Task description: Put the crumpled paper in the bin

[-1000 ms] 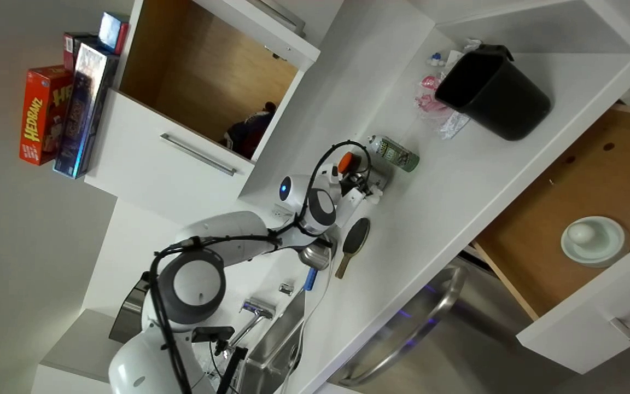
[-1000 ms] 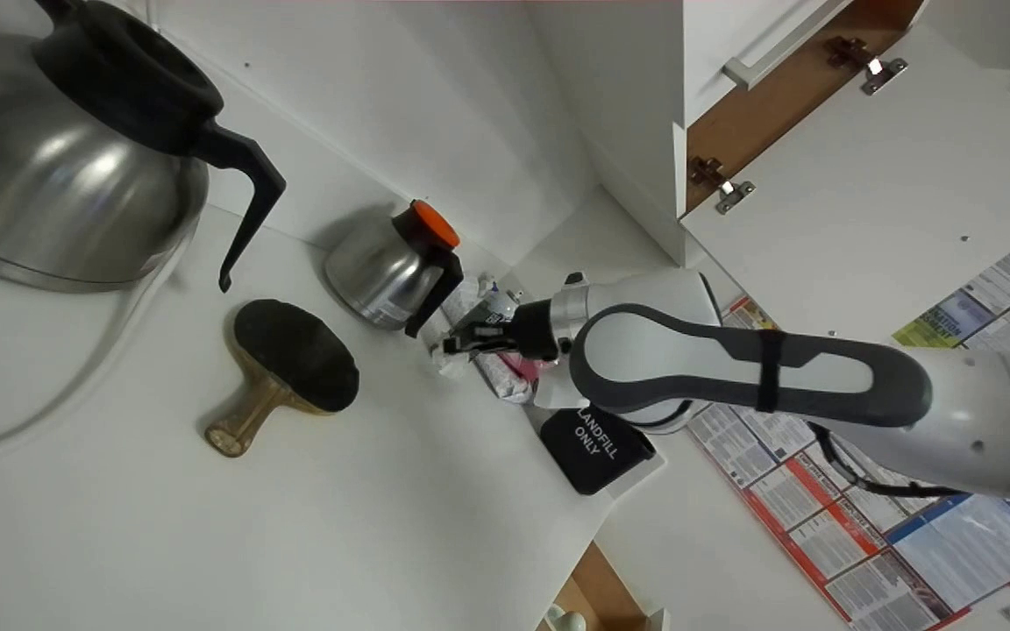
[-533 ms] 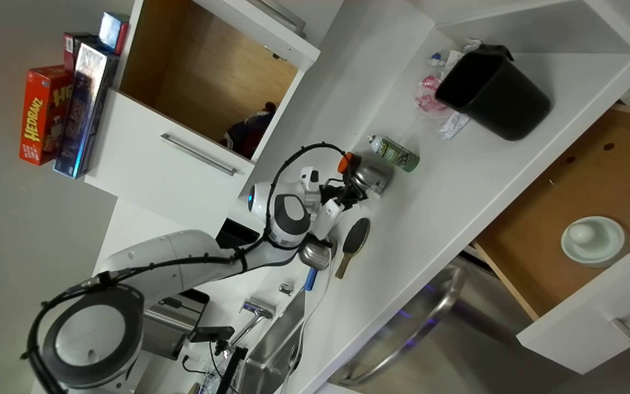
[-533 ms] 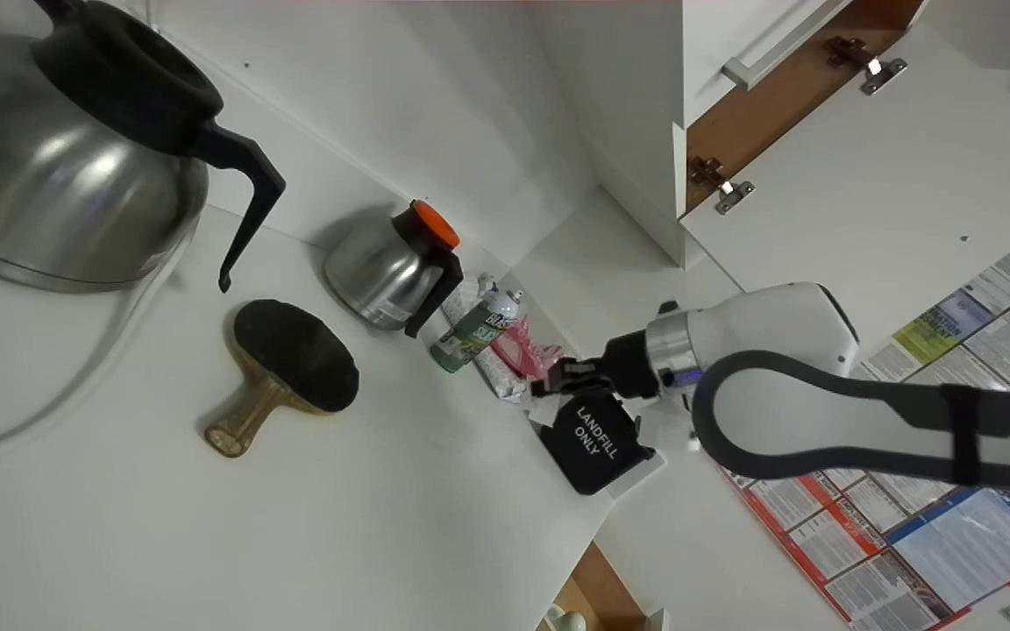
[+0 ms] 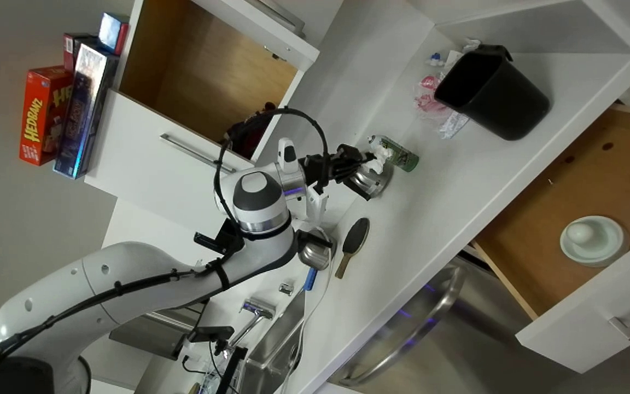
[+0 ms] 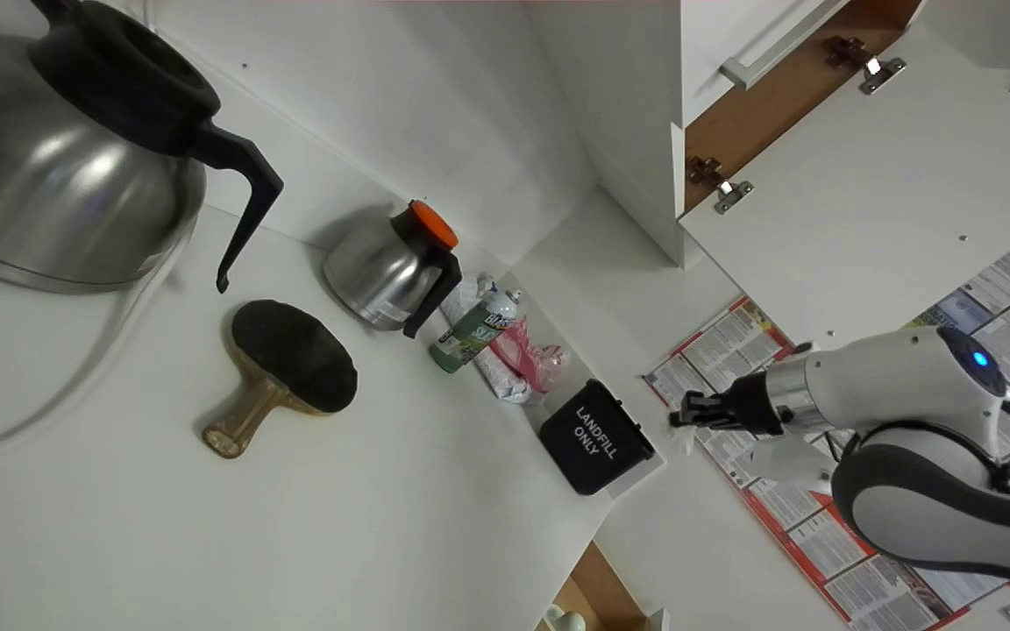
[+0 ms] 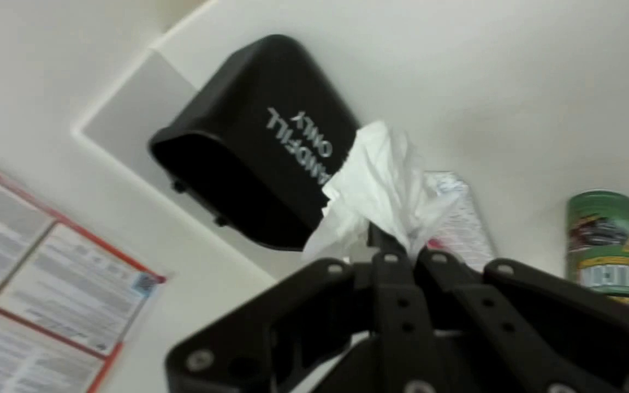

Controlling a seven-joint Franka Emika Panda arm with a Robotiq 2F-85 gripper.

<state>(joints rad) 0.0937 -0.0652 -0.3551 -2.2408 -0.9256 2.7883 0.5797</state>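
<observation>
The crumpled paper (image 7: 383,183) is a white wrinkled wad pinched between the fingertips of my gripper (image 7: 410,259) in the wrist view. My gripper also shows in both exterior views (image 5: 369,157) (image 6: 679,419), with the paper (image 5: 379,157) at its tips, held above the counter. The bin (image 7: 271,109) is a black box lettered "LANDFILL ONLY". Its dark mouth shows at left in the wrist view, left of and below the paper, which overlaps its edge there. The bin also stands on the counter in both exterior views (image 5: 514,104) (image 6: 597,456). The bin's inner floor is too dark to see.
A green spray can (image 6: 474,331), a pink and clear plastic bag (image 6: 518,355) and a steel pot with orange lid (image 6: 382,272) stand near the bin. A paddle (image 6: 295,355) lies on the counter. A drawer (image 5: 594,175) stands open with a white bowl (image 5: 594,241) inside.
My gripper has carried the paper away from in front of the spray can and past the bin, rightward in an exterior view. The arm has swung and folded back. The bin has not moved.
</observation>
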